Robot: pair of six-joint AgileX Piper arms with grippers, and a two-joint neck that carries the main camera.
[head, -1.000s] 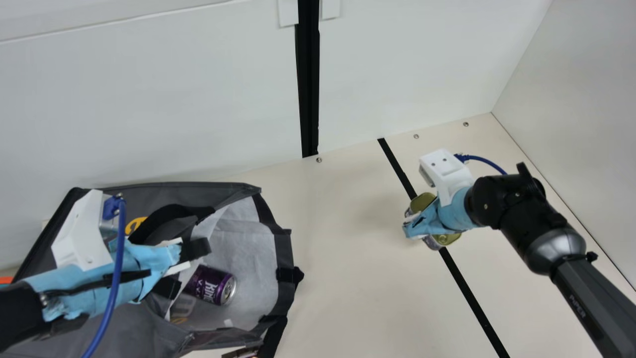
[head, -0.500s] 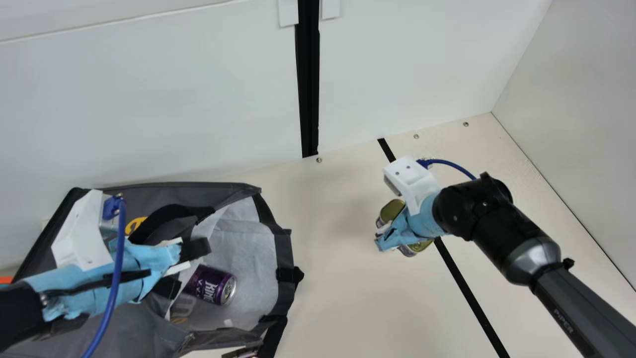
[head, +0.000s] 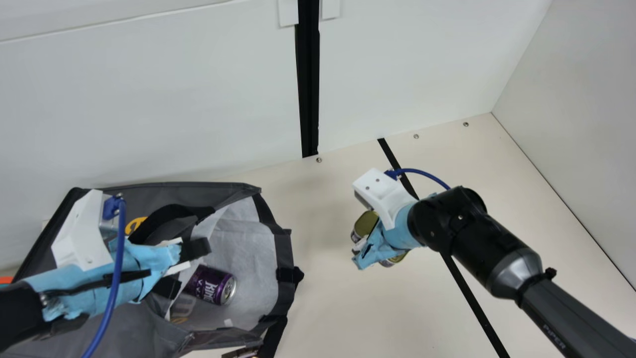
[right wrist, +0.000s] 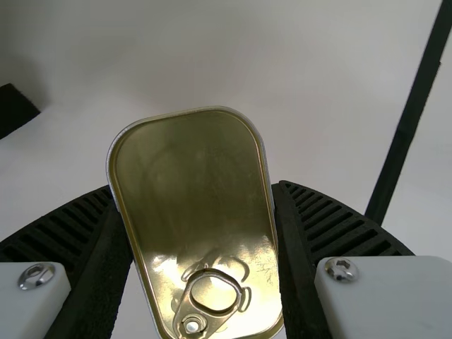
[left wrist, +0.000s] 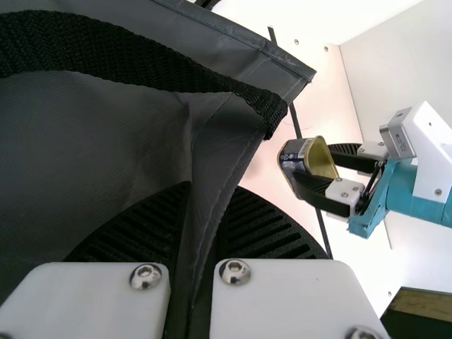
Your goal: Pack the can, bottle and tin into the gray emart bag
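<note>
A clear object (head: pixel 183 304), half hidden by a fold of the gray bag (head: pixel 114 335) and too obscured to identify, lies beside the purple can (head: pixel 211 285) inside; an orange item (head: pixel 6 280) is cut off at the main view's left edge. The left gripper (head: pixel 181 268) pinches the bag's fabric, its arm low across it. The right arm slants over the table, its gripper (head: pixel 370 251) clamped on the tin (head: pixel 365 223), outside the bag. A black handle (head: pixel 159 219) arches near the left gripper.
</note>
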